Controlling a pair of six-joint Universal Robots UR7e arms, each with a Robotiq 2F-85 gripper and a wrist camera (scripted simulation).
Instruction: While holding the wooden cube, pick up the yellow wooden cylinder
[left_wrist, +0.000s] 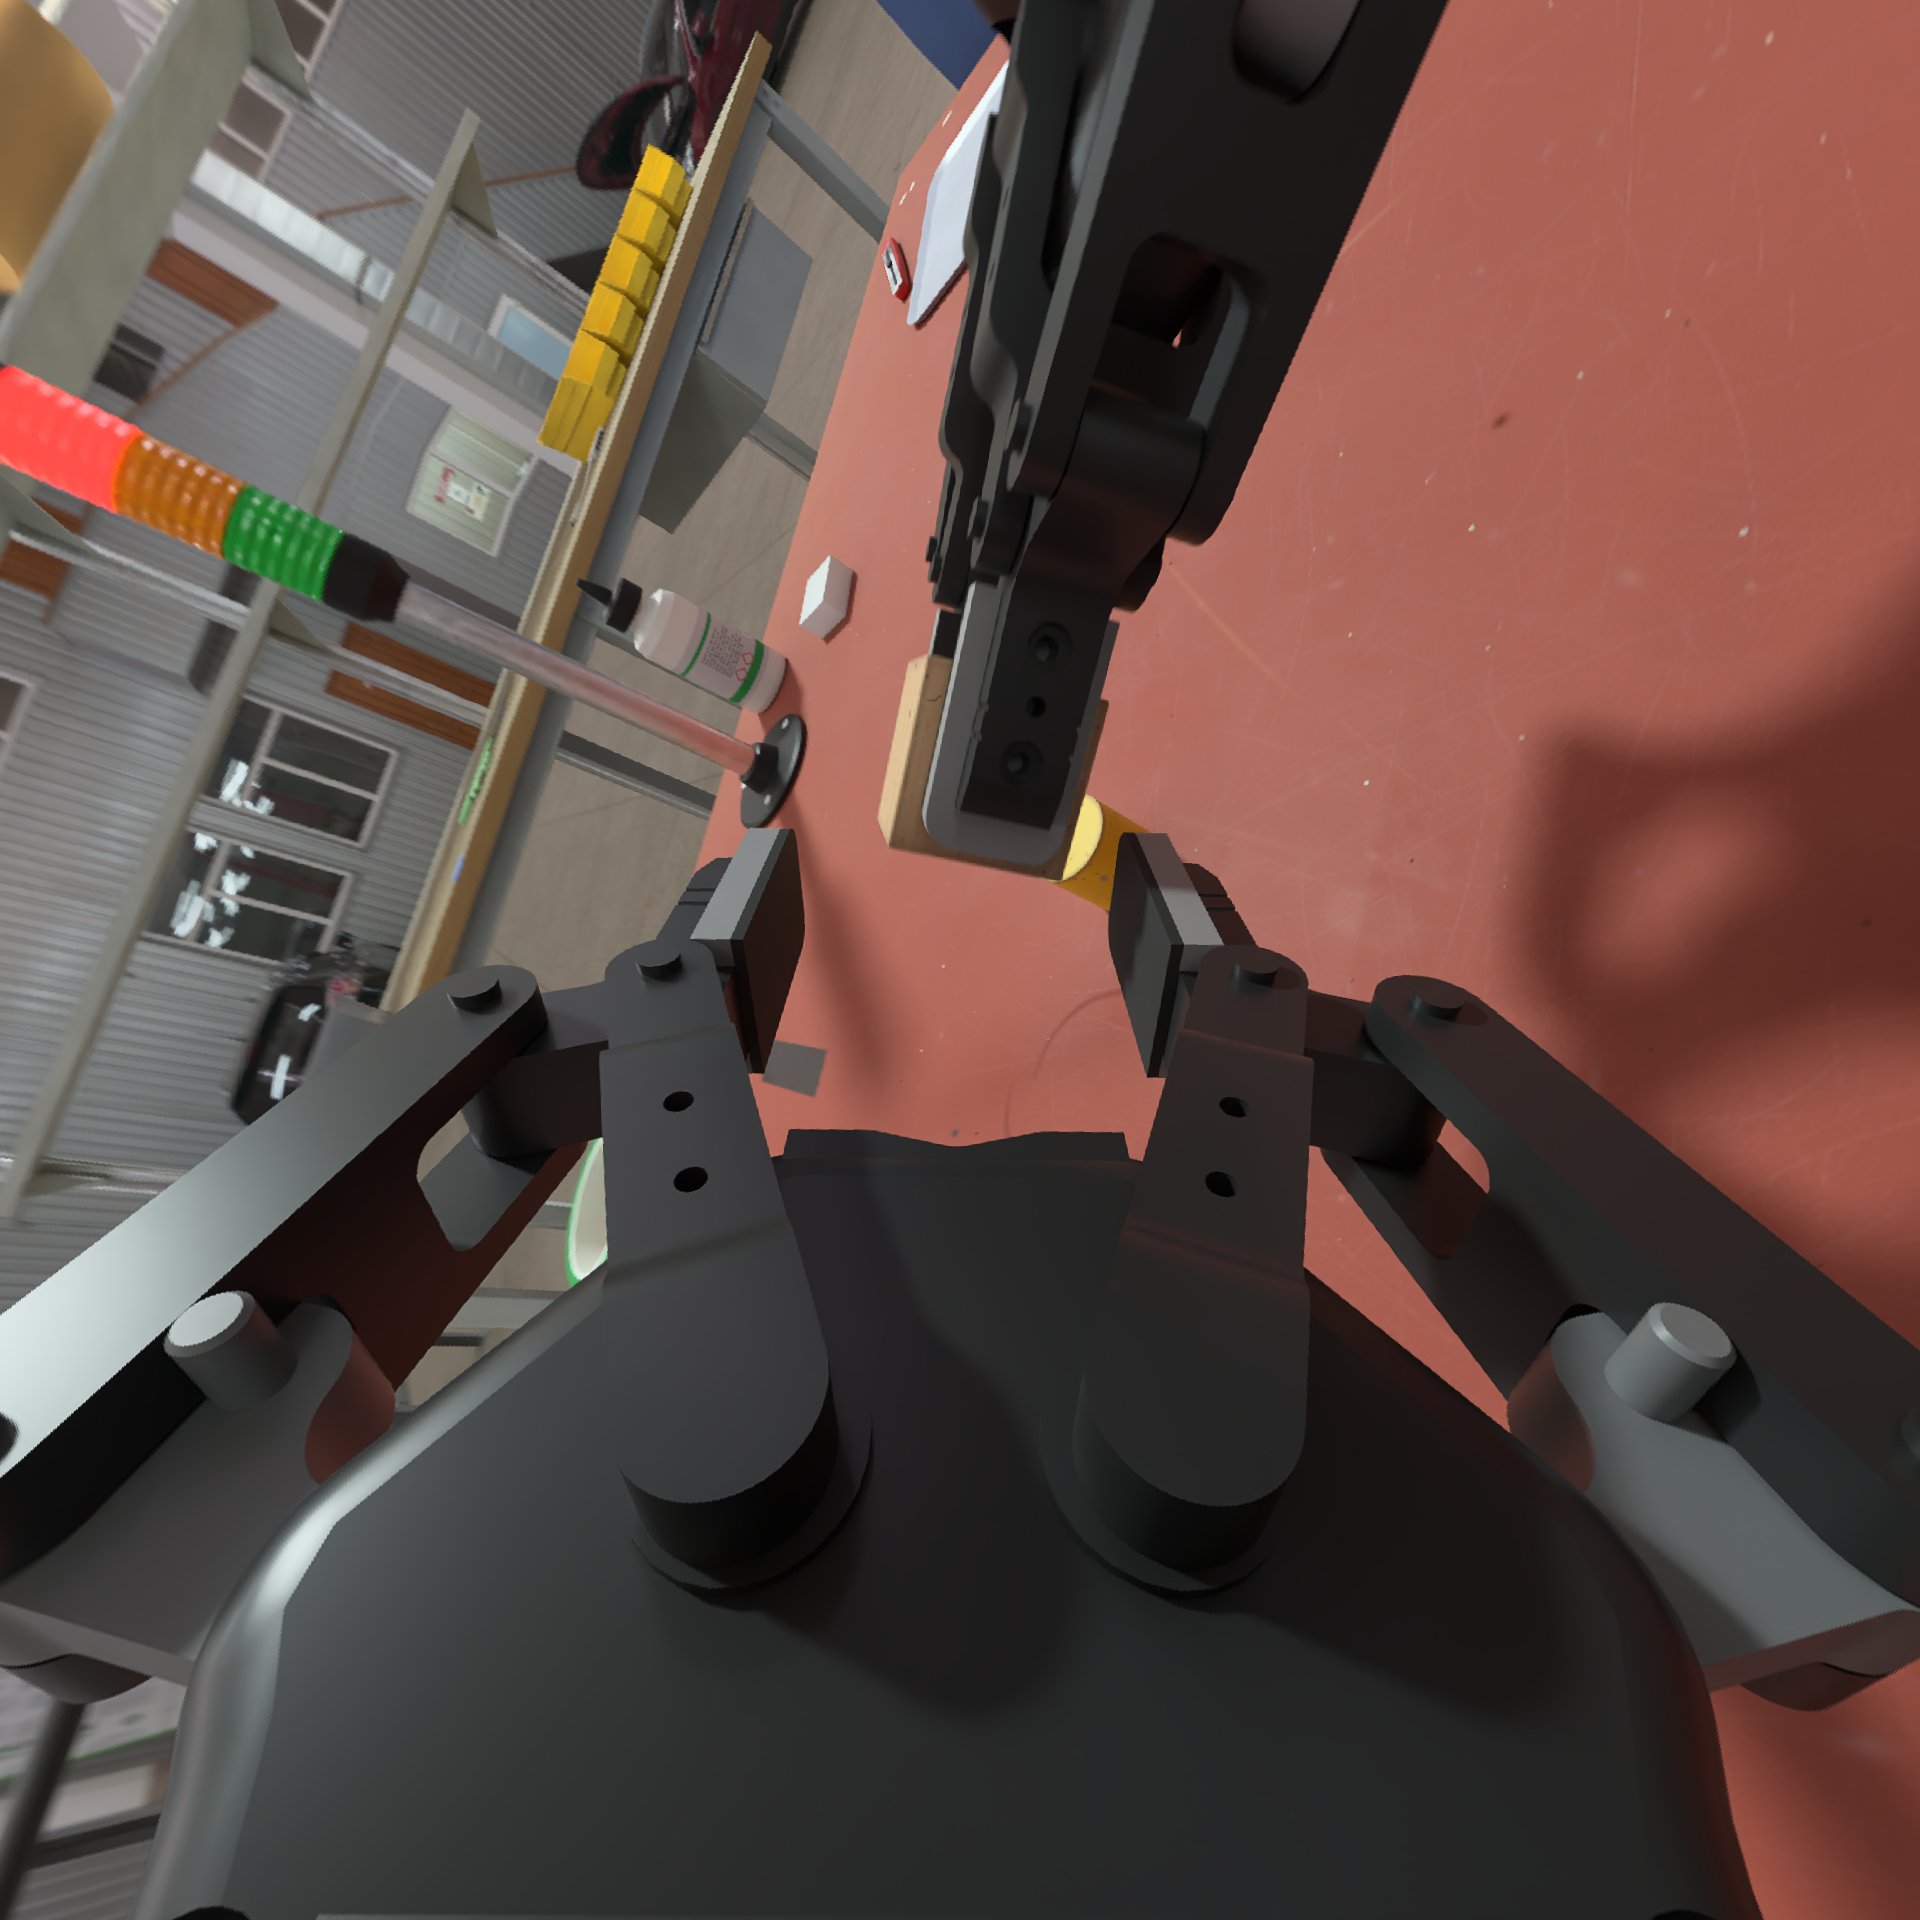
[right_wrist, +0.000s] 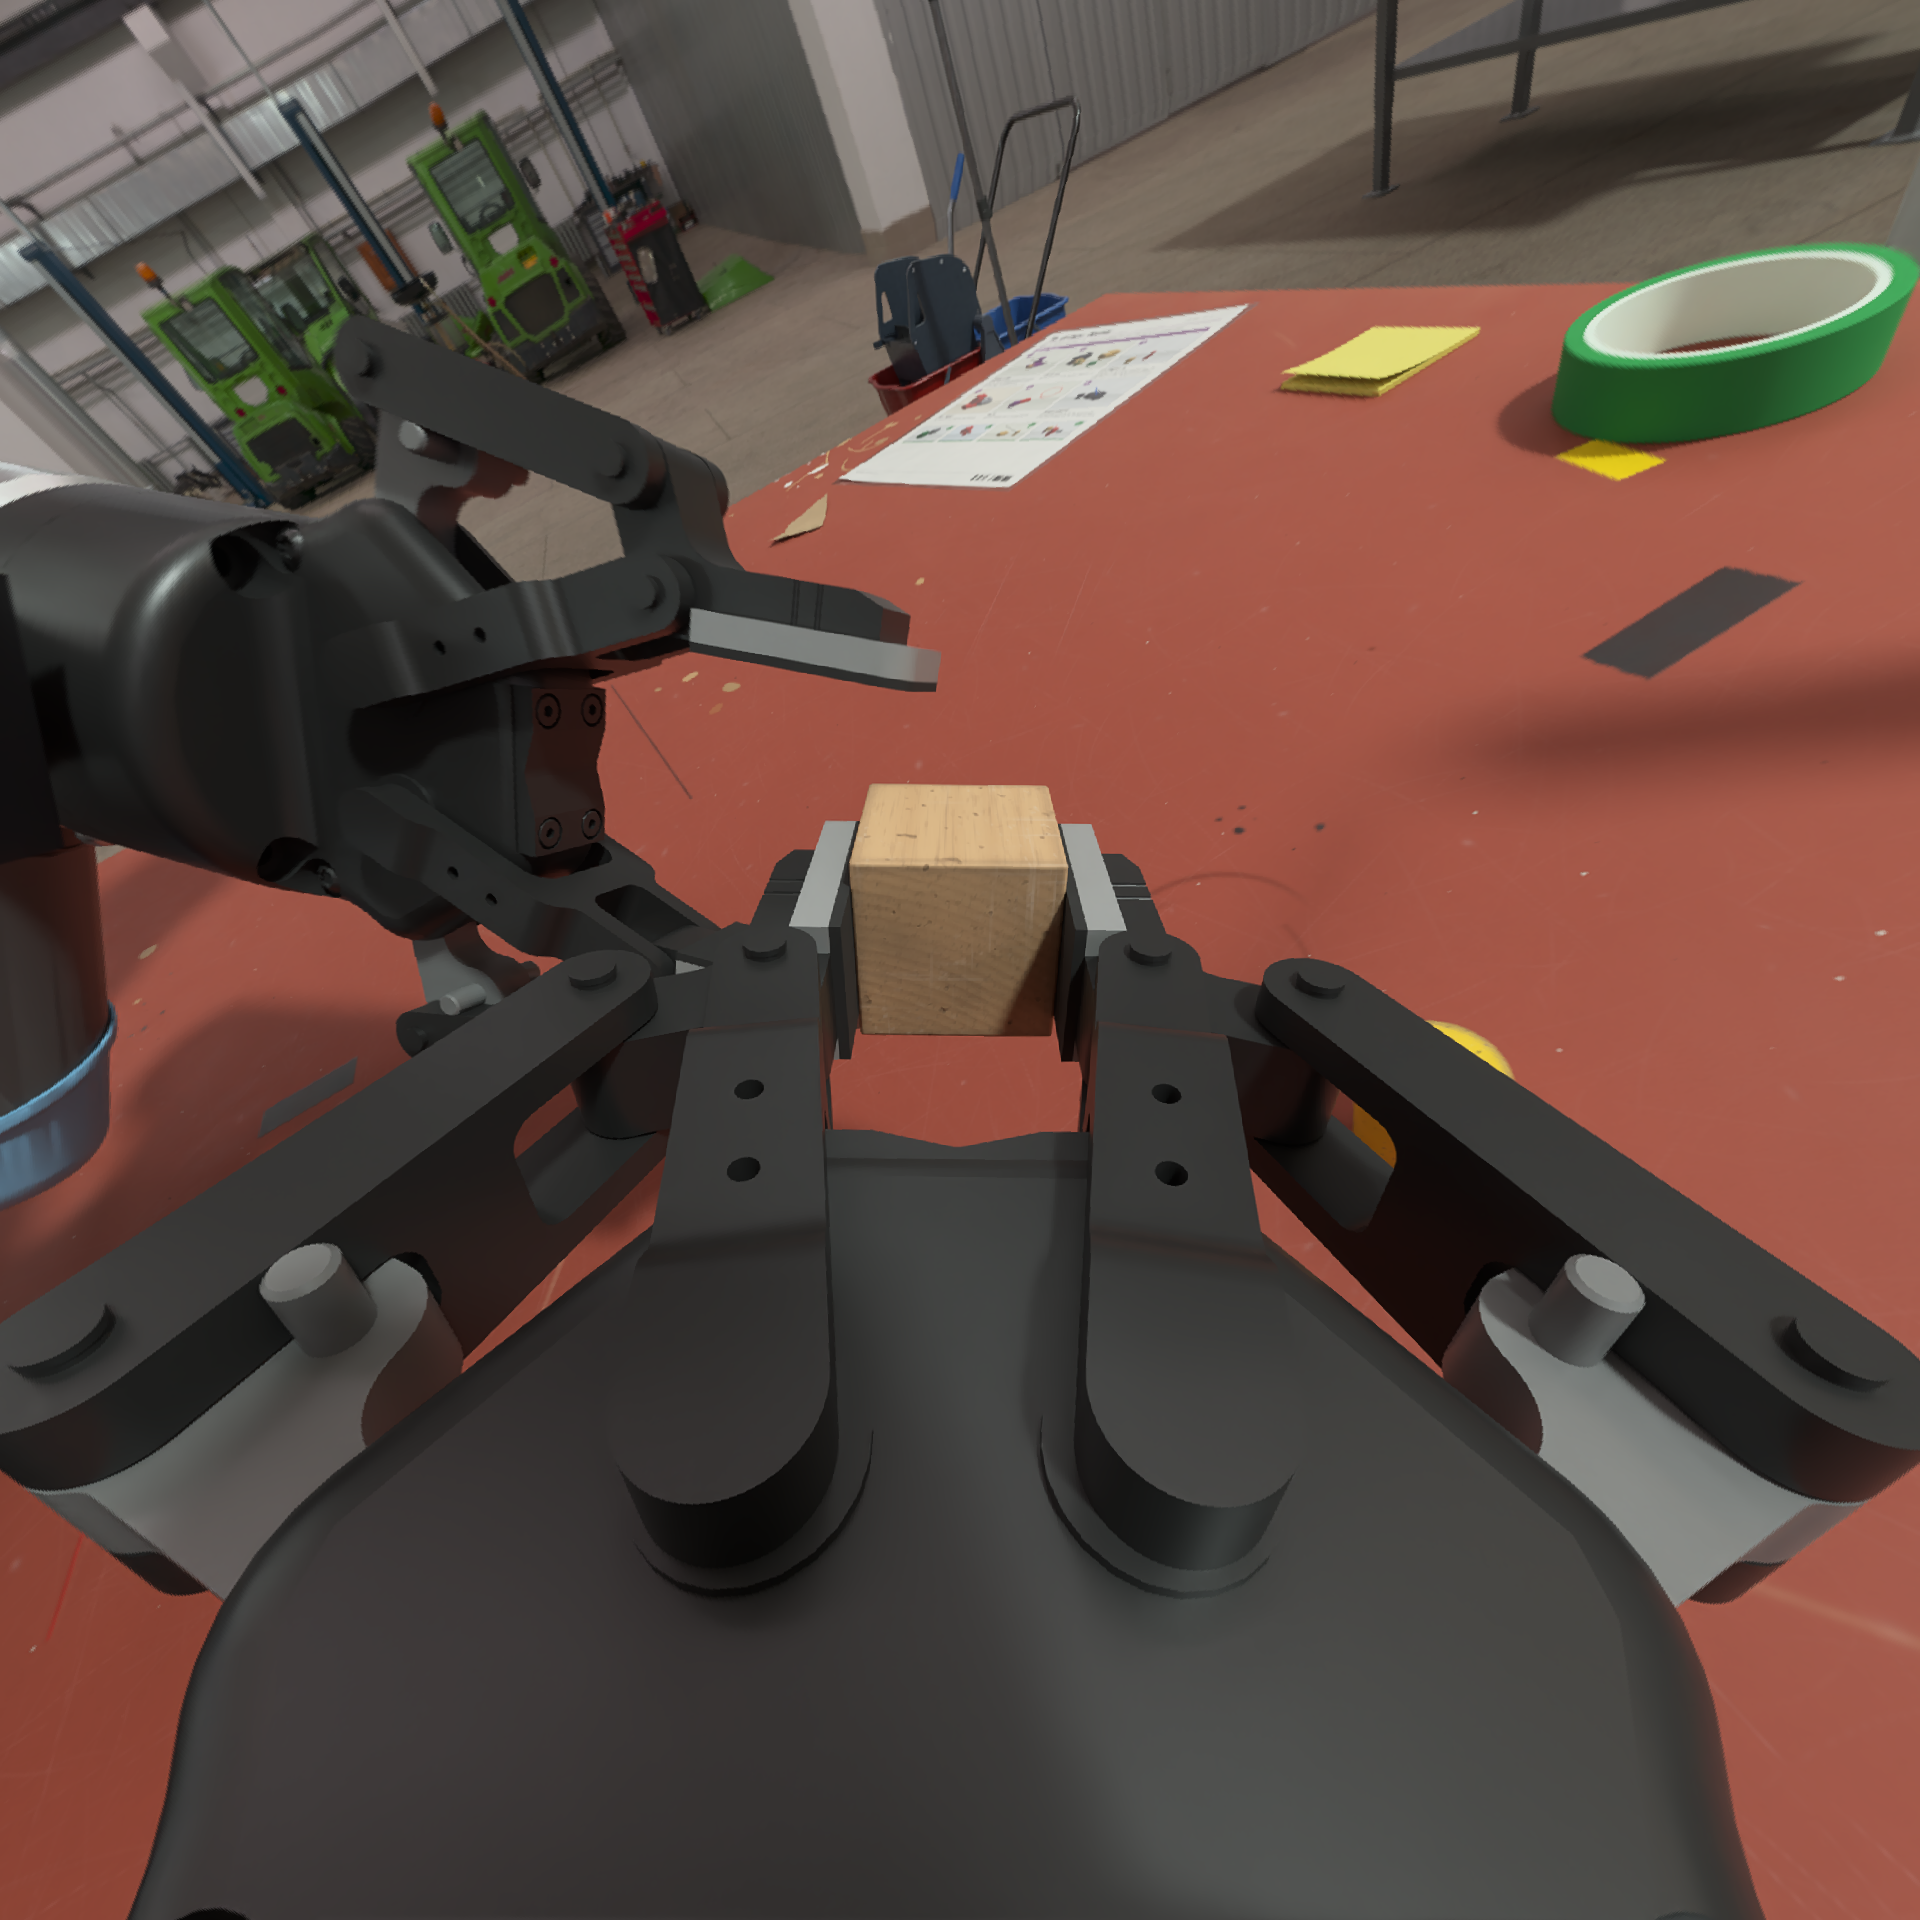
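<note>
My right gripper (right_wrist: 956, 904) is shut on the wooden cube (right_wrist: 956, 914) and holds it just above the red table (right_wrist: 1351, 727). In the left wrist view it comes down from the top with the cube (left_wrist: 912, 769). The yellow wooden cylinder (left_wrist: 1089, 844) lies right beside the cube, partly hidden by the right gripper's finger and by my left gripper's right-hand fingertip (left_wrist: 1148, 935). My left gripper (left_wrist: 956, 935) is open and empty, and the cylinder is not between its pads. In the right wrist view the cylinder (right_wrist: 1470, 1044) only peeks out behind the linkage.
A green tape roll (right_wrist: 1735, 343), a yellow pad (right_wrist: 1382, 358), a printed sheet (right_wrist: 1049, 395) and a black strip (right_wrist: 1688, 623) lie farther off. A small white block (left_wrist: 828, 597), a bottle (left_wrist: 707, 649) and a signal pole's base (left_wrist: 779, 758) stand near the table edge.
</note>
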